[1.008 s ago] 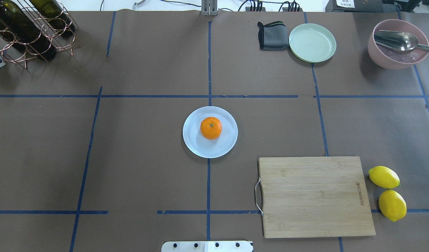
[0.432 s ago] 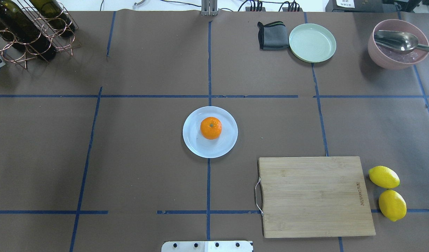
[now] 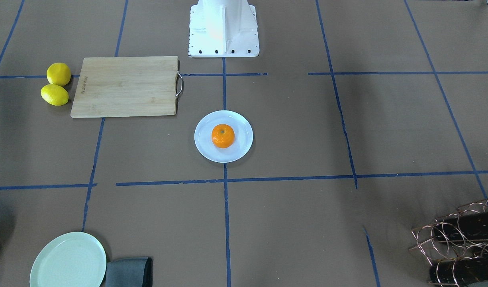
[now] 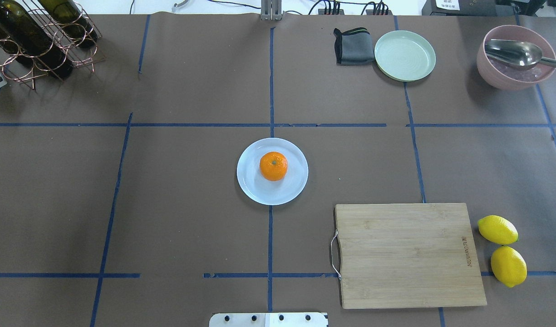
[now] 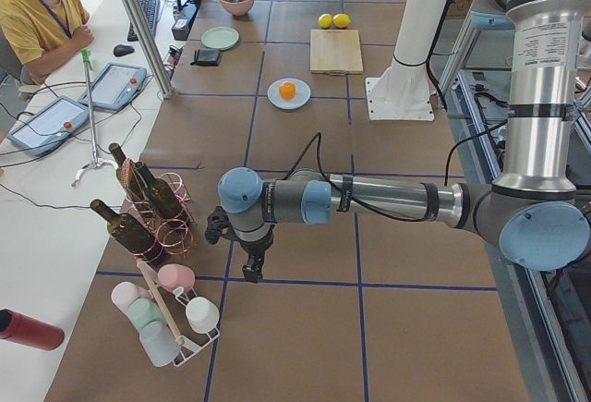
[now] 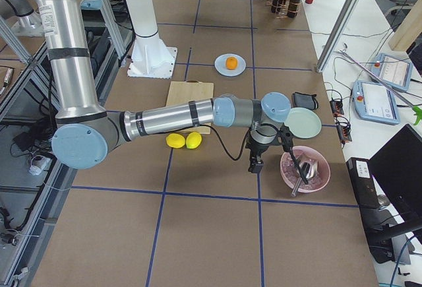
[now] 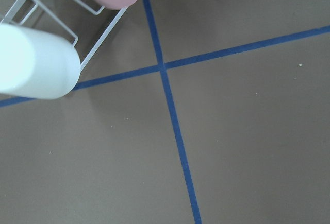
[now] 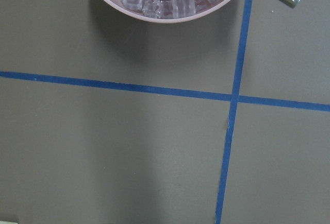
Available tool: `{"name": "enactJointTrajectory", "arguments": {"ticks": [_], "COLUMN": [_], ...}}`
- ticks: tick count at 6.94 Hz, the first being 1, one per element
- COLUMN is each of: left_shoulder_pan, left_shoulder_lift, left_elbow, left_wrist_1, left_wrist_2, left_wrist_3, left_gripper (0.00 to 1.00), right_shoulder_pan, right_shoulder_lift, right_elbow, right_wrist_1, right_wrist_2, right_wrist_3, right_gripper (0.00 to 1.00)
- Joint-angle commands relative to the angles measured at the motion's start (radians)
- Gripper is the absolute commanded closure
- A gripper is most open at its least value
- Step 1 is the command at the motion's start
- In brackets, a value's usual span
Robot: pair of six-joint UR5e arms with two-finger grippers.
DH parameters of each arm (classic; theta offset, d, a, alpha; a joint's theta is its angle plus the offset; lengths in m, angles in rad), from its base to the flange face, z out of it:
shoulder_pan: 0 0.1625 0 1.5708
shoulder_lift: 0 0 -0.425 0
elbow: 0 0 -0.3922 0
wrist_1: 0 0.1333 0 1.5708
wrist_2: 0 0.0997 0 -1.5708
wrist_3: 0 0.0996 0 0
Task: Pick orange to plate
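The orange [image 4: 273, 166] sits stem-up a little off the middle of the pale bluish-white plate [image 4: 251, 186] at the table's centre; the front-facing view shows the same orange [image 3: 222, 136] on the plate [image 3: 240, 149]. Neither gripper is near it. My left gripper [image 5: 251, 269] shows only in the exterior left view, hanging well above the table beside the cup rack, far from the plate. Only the exterior right view holds my right gripper [image 6: 254, 164], which hangs next to the pink bowl. I cannot tell whether either is open or shut.
A bamboo cutting board [image 4: 409, 254] lies at the near right with two lemons [image 4: 502, 250] beside it. A pale green plate [image 4: 405, 55], a grey cloth [image 4: 352, 46] and a pink bowl [image 4: 516, 56] with ice and a ladle stand at the far right. A wire rack of bottles [image 4: 37, 36] fills the far left corner.
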Motion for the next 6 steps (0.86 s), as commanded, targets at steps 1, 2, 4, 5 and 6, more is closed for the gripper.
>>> {"name": "enactJointTrajectory", "arguments": {"ticks": [1,2,4,5,6], "left_shoulder_pan": [0.0,0.0,0.0,0.0,0.002], "left_shoulder_lift": [0.006,-0.006,-0.008,-0.006,-0.008], "left_elbow": [0.012,0.021,0.021,0.015,0.011], "left_wrist_1": [0.007,0.007,-0.005,-0.005,-0.005], "left_wrist_2": [-0.053,-0.056,-0.05,-0.053,-0.053], "left_wrist_3": [-0.002,-0.053,-0.118,-0.118,-0.118], "left_gripper": [0.0,0.0,0.0,0.0,0.0], "right_shoulder_pan": [-0.001,-0.001,-0.001,-0.001,-0.001], "right_shoulder_lift": [-0.021,-0.019,-0.021,-0.021,-0.019], "right_elbow": [0.026,0.027,0.028,0.031,0.031], "right_wrist_1": [-0.001,-0.001,-0.001,-0.001,-0.001], "right_wrist_2": [0.0,-0.003,-0.001,0.0,0.0], "right_wrist_3": [0.003,0.005,0.005,0.006,0.005], "right_gripper": [0.0,0.0,0.0,0.0,0.0]}}
